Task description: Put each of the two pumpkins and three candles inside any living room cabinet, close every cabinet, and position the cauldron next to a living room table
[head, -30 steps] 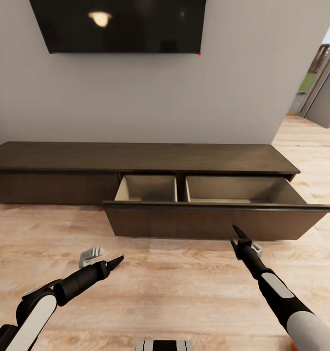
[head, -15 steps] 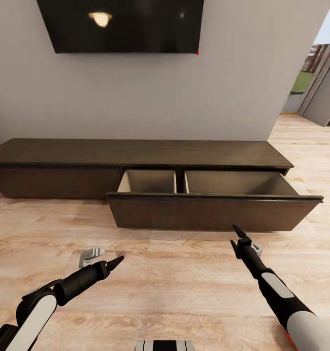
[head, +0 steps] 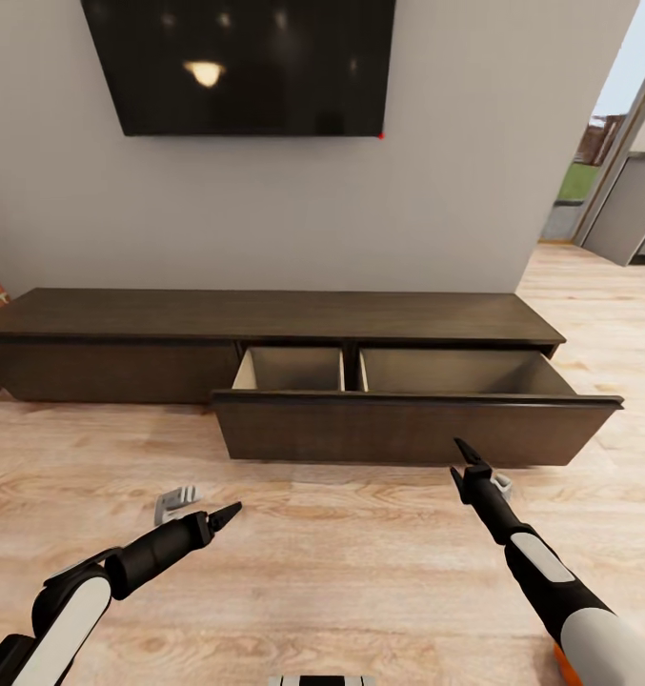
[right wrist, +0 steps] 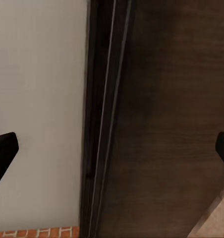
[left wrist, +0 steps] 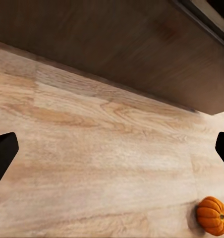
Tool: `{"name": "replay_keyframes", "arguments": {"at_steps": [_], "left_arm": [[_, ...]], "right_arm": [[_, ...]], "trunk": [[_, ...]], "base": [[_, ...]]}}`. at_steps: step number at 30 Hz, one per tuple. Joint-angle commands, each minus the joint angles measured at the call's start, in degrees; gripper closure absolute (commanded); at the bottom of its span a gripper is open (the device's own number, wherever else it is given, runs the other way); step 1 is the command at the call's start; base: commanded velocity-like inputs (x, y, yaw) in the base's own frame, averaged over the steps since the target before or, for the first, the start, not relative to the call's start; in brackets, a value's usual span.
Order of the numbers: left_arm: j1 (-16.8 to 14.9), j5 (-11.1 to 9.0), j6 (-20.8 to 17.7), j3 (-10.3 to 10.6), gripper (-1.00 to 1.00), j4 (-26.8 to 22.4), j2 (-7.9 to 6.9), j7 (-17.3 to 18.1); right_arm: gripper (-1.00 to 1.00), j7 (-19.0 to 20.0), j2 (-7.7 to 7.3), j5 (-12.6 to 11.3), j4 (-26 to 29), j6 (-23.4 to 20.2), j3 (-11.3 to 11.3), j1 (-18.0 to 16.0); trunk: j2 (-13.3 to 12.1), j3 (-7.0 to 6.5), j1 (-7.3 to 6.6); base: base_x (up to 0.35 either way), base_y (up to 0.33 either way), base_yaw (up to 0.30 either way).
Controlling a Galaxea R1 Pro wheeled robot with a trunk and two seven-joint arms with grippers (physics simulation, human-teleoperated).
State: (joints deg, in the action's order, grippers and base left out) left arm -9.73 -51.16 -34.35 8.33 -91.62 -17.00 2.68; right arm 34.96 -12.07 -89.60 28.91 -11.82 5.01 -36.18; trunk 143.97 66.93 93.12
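While the cabinet (head: 265, 329) stands with its wide drawer (head: 413, 429) pulled out, both pale compartments look empty. Left gripper (head: 229, 515) and right gripper (head: 465, 455): fingertips spread wide in the wrist views; both open. Neither holds anything. One pumpkin (left wrist: 213, 215) lies on the floor (head: 341, 562), near the cabinet front.

Risks, as judged: the drawer front juts toward the robot, so turning could knock an arm against it; a clumsy pinch could roll the pumpkin.

No readable writing or brand anywhere, TV (head: 241, 62) included.
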Motion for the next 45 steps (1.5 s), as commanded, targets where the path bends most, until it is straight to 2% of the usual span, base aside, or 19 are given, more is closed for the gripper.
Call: {"name": "replay_keyframes", "arguments": {"at_steps": [1,4,5,7,8,9,13,15,16,18,21,25,30,39,41,43,45], "left_arm": [[-0.03,-0.06,-0.19,-0.02,-1.0,0.16,-0.02,0.03],[-0.03,0.18,-0.11,0.0,-1.0,1.07,0.13,-0.18],[-0.03,0.37,0.12,0.14,-1.0,1.84,0.28,-0.29],[-0.03,0.41,0.21,0.19,-1.0,1.99,0.35,-0.36],[-0.03,0.45,0.42,0.19,-1.0,2.38,0.38,-1.08],[-0.03,0.46,0.44,0.21,-1.0,2.48,0.4,-1.45],[-0.03,0.58,0.56,0.5,-1.0,3.37,0.46,-5.53],[-0.03,0.66,0.59,0.58,-1.0,3.53,0.5,-7.34],[-0.03,0.67,0.59,0.61,-1.0,3.55,0.51,-7.66],[-0.03,0.75,0.65,0.68,-1.0,3.6,0.54,-8.45],[-0.03,0.78,0.67,0.71,-1.0,3.63,0.55,-8.78],[-0.03,1.32,0.69,0.63,-1.0,3.64,0.55,-9.01],[-0.03,4.05,0.69,0.48,-1.0,3.64,0.56,-9.08],[-0.03,4.7,0.69,0.38,-1.0,3.99,0.55,-9.32],[-0.03,5.05,0.69,0.4,-1.0,4.8,0.53,-10.89],[-0.03,5.37,0.69,0.44,-1.0,5.82,0.55,-13.76],[-0.03,5.5,0.74,0.45,-1.0,7.34,0.56,-16.63]], "right_arm": [[-1.0,0.22,-0.08,-0.59,-0.03,-0.21,0.29,-0.03],[-1.0,0.27,-0.13,-0.27,0.09,-0.23,0.37,0.03],[-1.0,0.53,-0.09,0.88,0.16,-0.23,0.43,0.05],[-1.0,1.39,-0.09,1.15,0.2,-0.16,0.46,0.05],[-1.0,2.12,0.2,4.02,0.27,1.1,0.93,0.05],[-1.0,2.12,0.25,4.53,0.27,1.71,0.96,0.05],[-1.0,2.14,0.98,9.82,0.16,10.24,1.18,0.05],[-1.0,2.12,1.98,14.31,0.1,15.38,1.21,0.05],[-1.0,2.11,2.22,15.44,0.08,16.46,1.21,0.05],[-1.0,2.07,2.97,19.25,-0.08,19.69,1.23,0.05],[-1.0,2.11,3.31,21.24,-0.29,21.71,1.23,0.07],[-1.0,2.03,3.55,22.39,-0.48,24.38,1.23,0.13],[-1.0,1.89,4.83,22.66,-0.6,28.11,1.24,0.2],[-1.0,1.67,5.13,22.7,-0.81,30.03,1.1,0.71],[-1.0,1.66,5.14,22.71,-2.07,31.07,1.12,0.77],[-1.0,1.63,5.23,22.98,-4.28,34.11,1.28,0.81],[-1.0,0.73,5.8,24.59,-6.87,38.01,1.73,0.83]], "trunk": [[0.0,-0.18,-0.03],[-0.04,-0.85,-0.11],[-0.05,-1.07,-0.14],[-0.08,-1.51,-0.19],[-0.09,-1.73,-0.21],[-0.11,-1.96,-0.24],[-0.16,-2.84,-0.34],[-0.19,-3.28,-0.4],[-0.2,-3.51,-0.42],[-0.23,-3.95,-0.47],[-0.27,-4.61,-0.55],[-0.32,-5.5,-0.65],[-0.39,-6.61,-0.78],[-0.51,-8.6,-1.01],[-0.53,-9.04,-1.07],[-0.56,-9.49,-1.12],[-0.59,-9.93,-1.17]], "base": [[0.0,0.0,0.0],[0.0,0.0,0.0],[0.0,0.0,0.0],[0.0,0.0,0.0],[0.0,0.0,0.0],[0.0,0.0,0.0],[0.0,0.0,0.0],[0.0,0.0,0.0],[0.0,0.0,0.0],[0.0,0.0,0.0],[0.0,0.0,0.0],[-0.035,0.0,0.0],[-0.267,0.0,0.0],[-0.332,0.0,0.0],[-0.336,0.0,0.0],[-0.226,0.0,0.0],[-0.094,0.0,0.0]]}}
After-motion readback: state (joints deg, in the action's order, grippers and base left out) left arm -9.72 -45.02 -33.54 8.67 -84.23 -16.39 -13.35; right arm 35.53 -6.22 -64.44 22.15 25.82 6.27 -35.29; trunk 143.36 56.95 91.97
